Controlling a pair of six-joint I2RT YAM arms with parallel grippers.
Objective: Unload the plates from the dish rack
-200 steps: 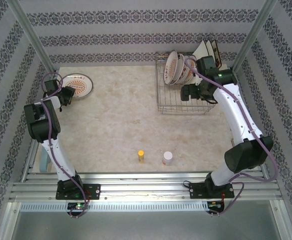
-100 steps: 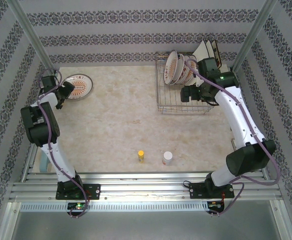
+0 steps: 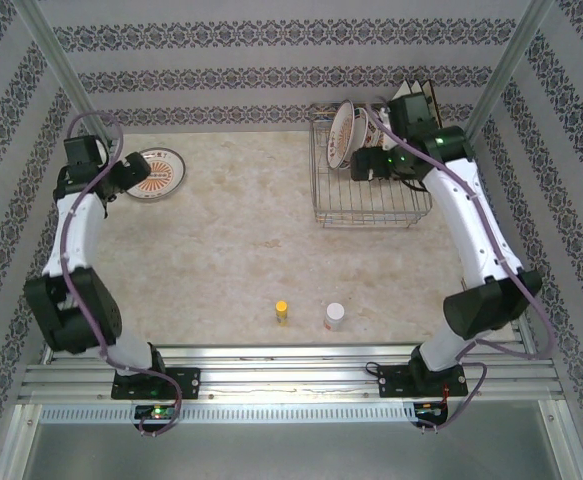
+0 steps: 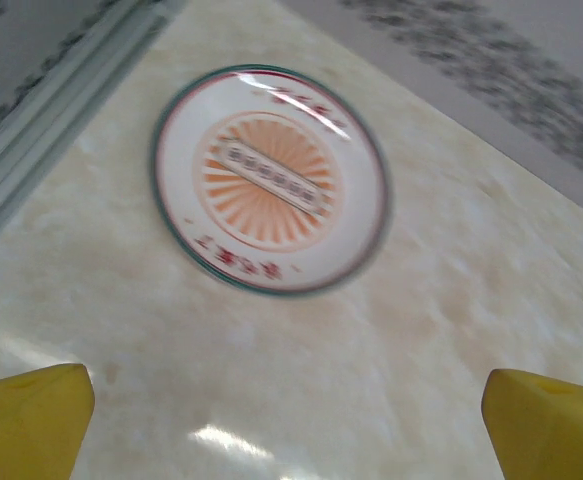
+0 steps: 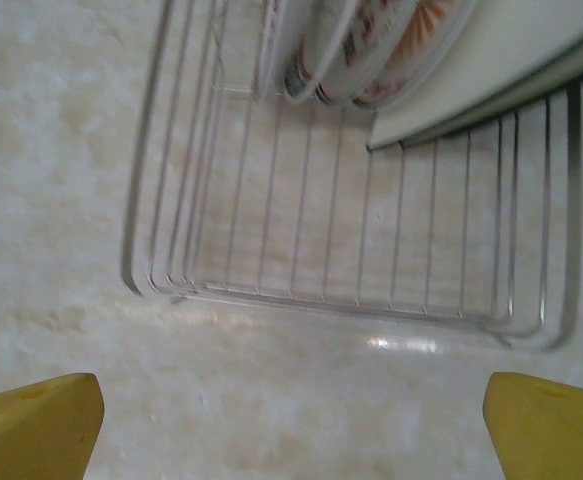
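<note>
The left claw (image 4: 289,428) stands spread wide and released, its two yellow fingertips (image 4: 26,422) at the bottom corners of the wrist view with only bare marble tabletop (image 4: 451,300) between them, holding and touching nothing. Ahead of it, apart from both fingers, a round white plate (image 4: 269,178) with an orange sunburst centre and a dark rim lies flat on the table. Past that plate's left edge runs the metal frame rail (image 4: 51,120), close to the rim, while to the claw's right the marble stretches open. From above, the left claw (image 3: 123,176) sits just beside this plate (image 3: 154,171), at the table's far left corner. The right claw (image 5: 291,420) is likewise opened wide and empty, with bare table beneath its fingertips. Just ahead of it lies the end wall of the dish rack (image 5: 351,295), whose wire floor beyond is unoccupied. Farther ahead, round plates (image 5: 371,50) stand on edge in the slots, with a square cream plate (image 5: 491,70) leaning to their right. From above, the right claw (image 3: 363,166) hangs over the dish rack (image 3: 371,205), beside the upright plates (image 3: 346,135). Well behind both claws, a small orange-capped bottle (image 3: 282,312) and a white-capped jar (image 3: 335,317) stand near the table's near edge.
</note>
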